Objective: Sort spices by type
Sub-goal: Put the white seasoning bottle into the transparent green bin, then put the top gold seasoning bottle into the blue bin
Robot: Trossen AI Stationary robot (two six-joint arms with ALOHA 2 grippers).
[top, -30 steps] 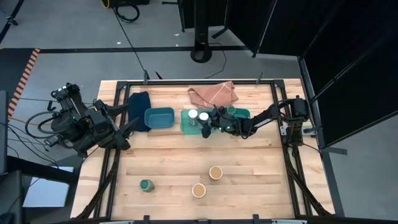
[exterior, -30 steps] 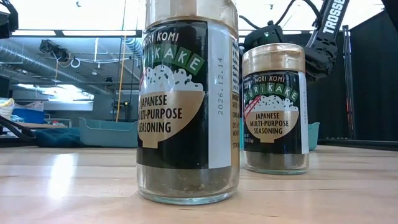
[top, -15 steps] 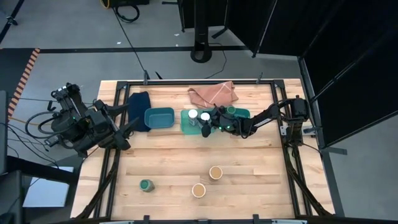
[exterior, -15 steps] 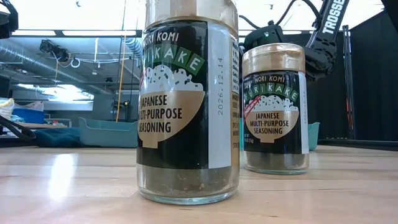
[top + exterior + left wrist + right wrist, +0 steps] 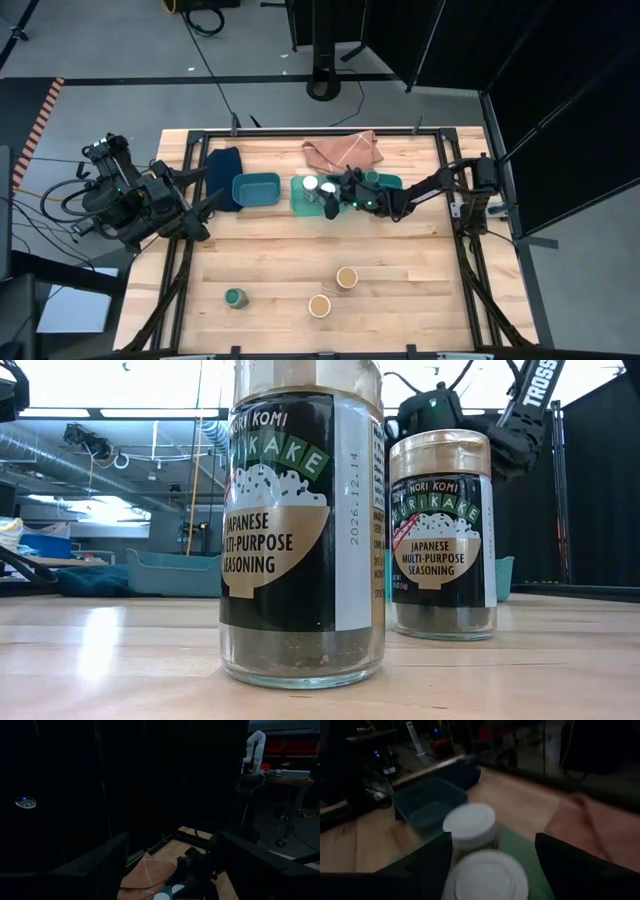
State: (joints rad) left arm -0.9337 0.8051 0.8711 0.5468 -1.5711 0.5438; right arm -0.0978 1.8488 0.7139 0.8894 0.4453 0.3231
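Compared with a second ago: right gripper (image 5: 338,194) drawn slightly back from the two white-lidded jars (image 5: 319,186), fingers spread and clear of both lids, nothing grasped; in the low view, the right arm's head shifted a little higher behind the tan-lidded jars (image 5: 303,520). Everything else unmoved.

Relative to the green tray (image 5: 303,203): white-lidded pair upright inside it, side by side; one green-lidded jar (image 5: 372,178) in the tray just beyond the right gripper; blue tray (image 5: 256,189) just beside it toward the left arm, empty-looking, moulded plastic with rounded corners; crumpled tan cloth (image 5: 343,150) behind it; dark blue folded cloth (image 5: 224,165) past the blue tray. Well apart toward the near edge of the butcher-block wooden table (image 5: 400,270): two tan-lidded glass cylinders with glossy printed labels, and another green-lidded jar (image 5: 234,297).

Left gripper (image 5: 207,205) parked at the table's left edge, fingers parted, empty.
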